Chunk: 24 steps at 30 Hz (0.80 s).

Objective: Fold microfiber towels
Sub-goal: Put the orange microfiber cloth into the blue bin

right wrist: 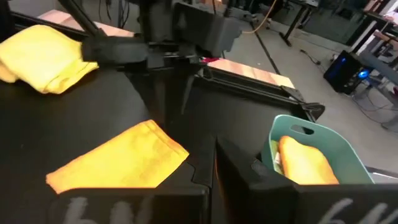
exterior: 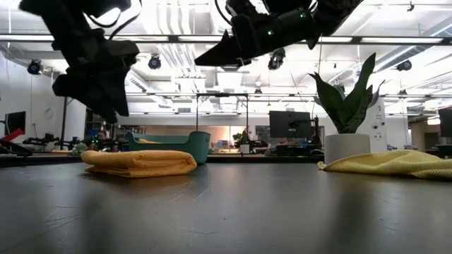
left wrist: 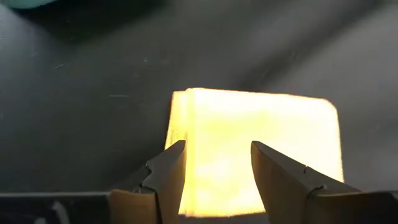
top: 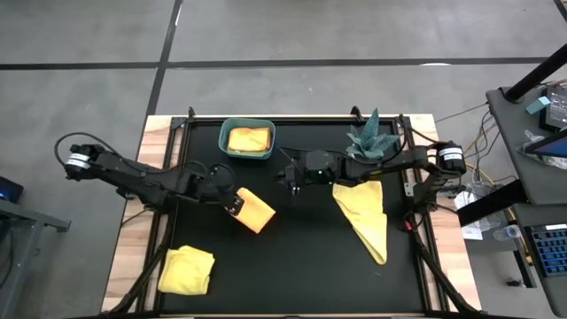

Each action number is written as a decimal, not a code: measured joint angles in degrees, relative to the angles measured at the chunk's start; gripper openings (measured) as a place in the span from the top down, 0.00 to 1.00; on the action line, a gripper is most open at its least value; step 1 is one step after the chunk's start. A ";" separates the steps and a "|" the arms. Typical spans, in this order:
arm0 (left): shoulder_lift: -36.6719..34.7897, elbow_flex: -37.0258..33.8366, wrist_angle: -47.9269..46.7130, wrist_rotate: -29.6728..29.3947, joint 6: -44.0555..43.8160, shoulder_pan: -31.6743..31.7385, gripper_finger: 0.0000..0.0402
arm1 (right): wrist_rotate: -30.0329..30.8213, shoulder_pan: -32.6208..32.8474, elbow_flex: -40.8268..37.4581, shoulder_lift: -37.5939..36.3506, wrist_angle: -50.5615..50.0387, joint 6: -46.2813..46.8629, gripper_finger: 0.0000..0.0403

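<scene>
Folded orange towel lies flat, long axis diagonal across the mat.
Left gripper hovers parted at its corner, holding nothing; right gripper closed, empty.

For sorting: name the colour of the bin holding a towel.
Teal bin; clearest in the high view.

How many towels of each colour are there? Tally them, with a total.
Orange: 2, the folded towel by the left gripper and the towel in the teal bin.
Yellow: 2, the spread towel and the bunched towel.
Total: 4.
</scene>
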 joint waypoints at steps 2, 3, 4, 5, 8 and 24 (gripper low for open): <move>2.02 1.84 -2.19 2.04 0.10 0.00 0.59 | 0.00 -0.30 -0.01 -0.16 -0.21 -0.04 0.98; 2.99 2.34 -2.28 3.29 0.58 0.08 0.59 | 0.00 -0.40 -0.01 -0.16 -0.46 -0.07 0.98; 3.80 2.72 -2.02 5.02 1.42 0.34 0.59 | 0.00 -0.48 -0.03 -0.16 -0.62 -0.11 0.98; 4.55 2.85 -1.70 6.94 1.55 0.63 0.58 | 0.00 -0.52 -0.15 -0.16 -0.59 -0.15 0.98; 6.36 2.55 -1.22 11.46 1.49 1.47 0.54 | -0.11 -0.59 -1.01 -0.22 -0.59 -0.81 0.98; 13.71 2.06 3.43 17.76 8.48 9.20 0.18 | -5.96 -4.47 -3.79 -1.45 0.41 -0.87 0.98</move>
